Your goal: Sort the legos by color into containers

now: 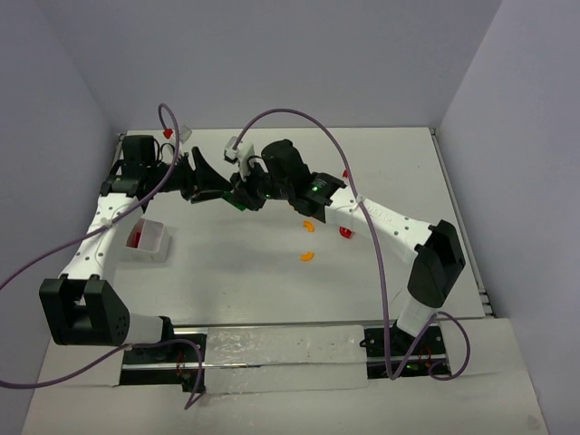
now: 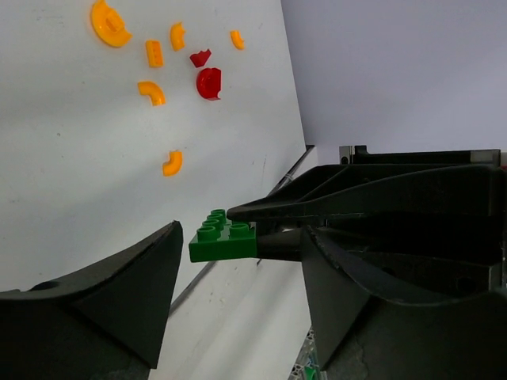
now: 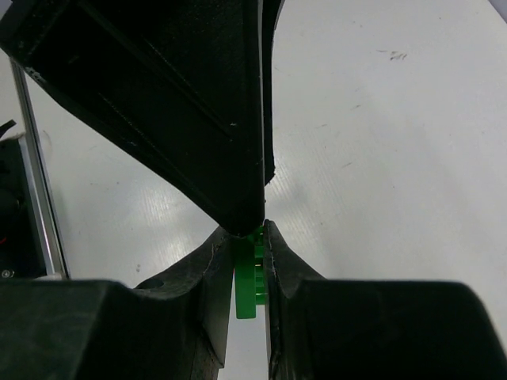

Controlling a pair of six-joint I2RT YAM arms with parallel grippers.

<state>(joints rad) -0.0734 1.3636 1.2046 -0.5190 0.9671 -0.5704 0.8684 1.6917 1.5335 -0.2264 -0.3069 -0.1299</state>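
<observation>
White tabletop (image 1: 227, 281), boxed in by pale grey-violet walls (image 1: 272, 54). Nearest, beside the left arm (image 1: 95, 245): the white tray (image 1: 156, 248), with red pieces (image 1: 134, 239) inside, compartment hard to make out. Further out, mid-table: two orange half-rings (image 1: 306, 256) lying apart, and a red piece (image 1: 344, 233) just beside the right arm (image 1: 390, 222). Beyond those, both grippers nose to nose. Right gripper (image 3: 249, 233) pinched tight on a green block (image 3: 247, 281), pressing its two broad faces. Left gripper (image 2: 242, 241) parted wide around that same block, one fingertip (image 2: 170, 237) just beside its free end, perhaps touching; no squeeze visible. Farther off in the left-wrist view: a scatter of orange and red legos (image 2: 150, 91) flat on the table.
</observation>
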